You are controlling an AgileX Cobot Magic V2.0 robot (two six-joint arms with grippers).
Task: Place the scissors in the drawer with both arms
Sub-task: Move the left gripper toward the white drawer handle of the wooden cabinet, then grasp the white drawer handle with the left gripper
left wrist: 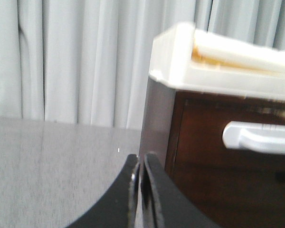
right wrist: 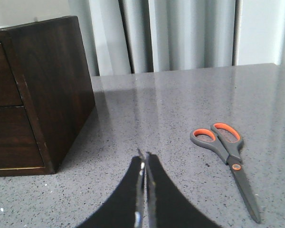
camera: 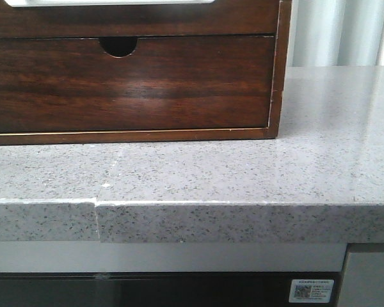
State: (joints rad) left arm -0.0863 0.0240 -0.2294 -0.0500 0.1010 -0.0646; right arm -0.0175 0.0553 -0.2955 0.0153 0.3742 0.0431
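A: Since the scissors (right wrist: 226, 159) lie flat on the grey speckled countertop (right wrist: 190, 104), well apart from the dark wood drawer cabinet (right wrist: 47, 85), nothing of the task looks done yet.

B: Drawer?

A: The target drawer (left wrist: 213, 137), w/ white handle (left wrist: 259, 137), reads as shut in the left wrist view; the notched lower drawer (camera: 128, 83) is shut too.

B: Grippers?

A: Left gripper (left wrist: 141, 173): jaws pressed together, empty, near the cabinet's corner. Right gripper (right wrist: 145, 164): jaws together, empty, scissors just beside it, not touching.

B: Remaining?

A: Prob. all of it: open drawer, pick up scissors, place inside.
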